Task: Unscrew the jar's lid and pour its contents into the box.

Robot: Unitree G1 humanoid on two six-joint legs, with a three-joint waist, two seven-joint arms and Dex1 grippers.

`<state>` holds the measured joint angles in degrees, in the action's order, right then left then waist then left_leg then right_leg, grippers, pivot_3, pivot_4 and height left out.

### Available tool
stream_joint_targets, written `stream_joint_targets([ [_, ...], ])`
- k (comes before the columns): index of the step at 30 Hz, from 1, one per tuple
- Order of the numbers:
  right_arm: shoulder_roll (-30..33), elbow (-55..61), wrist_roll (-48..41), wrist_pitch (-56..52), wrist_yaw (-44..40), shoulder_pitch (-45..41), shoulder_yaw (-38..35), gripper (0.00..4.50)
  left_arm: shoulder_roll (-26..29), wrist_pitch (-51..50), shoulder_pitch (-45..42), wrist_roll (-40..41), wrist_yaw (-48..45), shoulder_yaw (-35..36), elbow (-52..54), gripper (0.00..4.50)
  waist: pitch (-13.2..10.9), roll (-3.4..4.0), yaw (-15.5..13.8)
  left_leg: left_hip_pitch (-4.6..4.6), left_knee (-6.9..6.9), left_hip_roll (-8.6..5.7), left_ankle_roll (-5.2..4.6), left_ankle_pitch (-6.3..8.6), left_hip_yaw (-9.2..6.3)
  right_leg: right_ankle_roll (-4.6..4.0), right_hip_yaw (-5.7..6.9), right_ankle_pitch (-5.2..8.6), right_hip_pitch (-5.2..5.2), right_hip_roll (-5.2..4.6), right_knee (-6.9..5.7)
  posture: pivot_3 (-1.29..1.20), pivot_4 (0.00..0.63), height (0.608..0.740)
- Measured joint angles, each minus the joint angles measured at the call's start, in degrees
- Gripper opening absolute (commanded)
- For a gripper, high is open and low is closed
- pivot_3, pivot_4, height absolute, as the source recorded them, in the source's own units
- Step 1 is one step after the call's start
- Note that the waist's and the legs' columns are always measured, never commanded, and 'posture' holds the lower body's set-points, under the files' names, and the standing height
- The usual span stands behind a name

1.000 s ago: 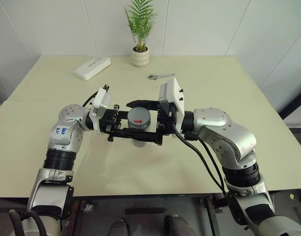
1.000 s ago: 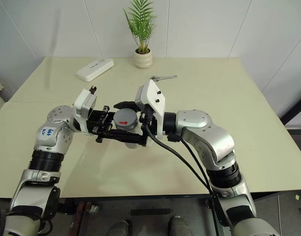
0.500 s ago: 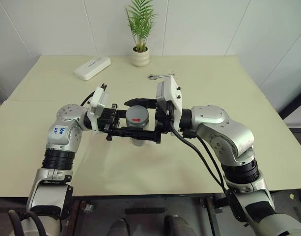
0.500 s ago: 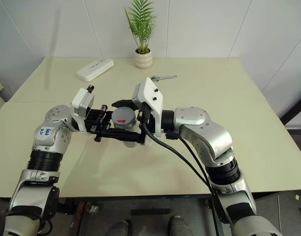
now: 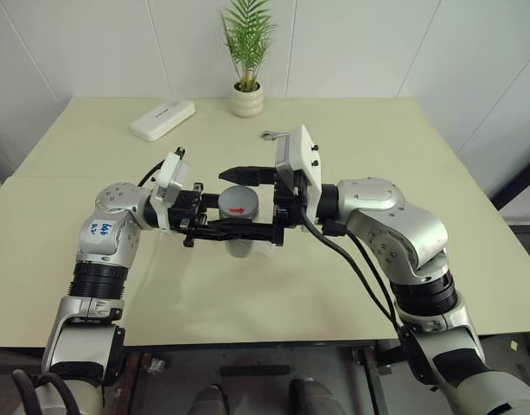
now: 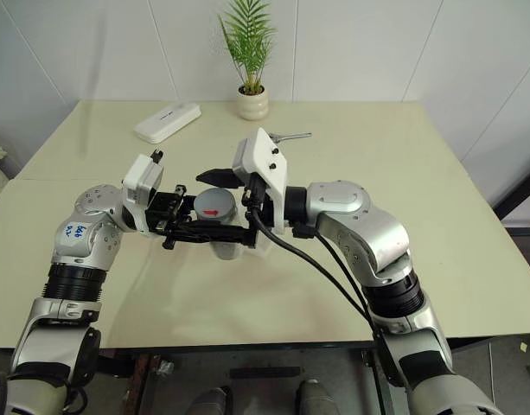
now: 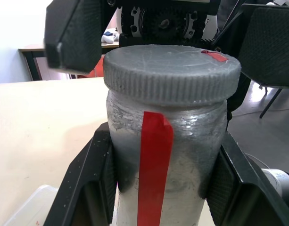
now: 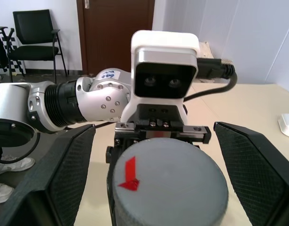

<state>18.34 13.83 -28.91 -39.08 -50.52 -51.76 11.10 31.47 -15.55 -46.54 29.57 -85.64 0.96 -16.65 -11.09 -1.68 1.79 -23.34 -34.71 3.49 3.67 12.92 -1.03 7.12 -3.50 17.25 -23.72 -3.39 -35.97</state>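
Above the middle of the pale table [image 5: 351, 285], the left gripper [image 5: 239, 232] is clamped on the jar [image 5: 240, 238], holding it upright and clear of the tabletop. From the left wrist view, its two black fingers [image 7: 94, 183] press against opposite sides of the jar's body, just below the lid [image 7: 171, 73], with the red stripe facing the camera between them. The lid sits on the jar, its red mark on top.

The right gripper [image 5: 245, 201] reaches in from the opposite side at lid height. Its jaws stand wide, one finger on either side of the lid (a visible gap remains on both sides in the right wrist view), so it grasps nothing.

The box [image 7: 26, 209] lies on the table below the jar; a corner of clear plastic shows beside the left gripper's finger. Whether the contents are inside the jar cannot be told through its clouded wall.

At the table's far edge stand a white plant pot [image 5: 246, 99], a white oblong device [image 5: 162, 118] and a wrench [image 5: 271, 134].
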Motion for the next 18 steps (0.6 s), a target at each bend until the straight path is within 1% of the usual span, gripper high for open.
stream_joint_targets([
  [8, -1.0, -4.5, 2.0, 0.8, 0.1, -2.2, 0.8, 4.22, -0.7, 0.3, 0.5, -0.4, 1.1, 0.0, 0.0, 2.0, 0.0, 0.0, 0.0, 0.0, 0.0, 0.0, 0.0, 0.0, 0.01, 0.0, 0.0, 0.0, 0.0, 0.0, 0.0, 0.0, 0.15, 0.74],
  [18, -0.6, -5.1, 2.5, 0.8, 0.0, -3.1, 1.3, 4.22, -1.1, 0.6, 1.1, -0.4, 2.2, 0.1, 0.0, 2.0, 0.0, 0.01, 0.0, 0.0, -0.01, 0.01, 0.01, 0.0, 0.01, 0.0, 0.0, 0.0, 0.0, 0.01, -0.01, 0.0, 0.15, 0.74],
])
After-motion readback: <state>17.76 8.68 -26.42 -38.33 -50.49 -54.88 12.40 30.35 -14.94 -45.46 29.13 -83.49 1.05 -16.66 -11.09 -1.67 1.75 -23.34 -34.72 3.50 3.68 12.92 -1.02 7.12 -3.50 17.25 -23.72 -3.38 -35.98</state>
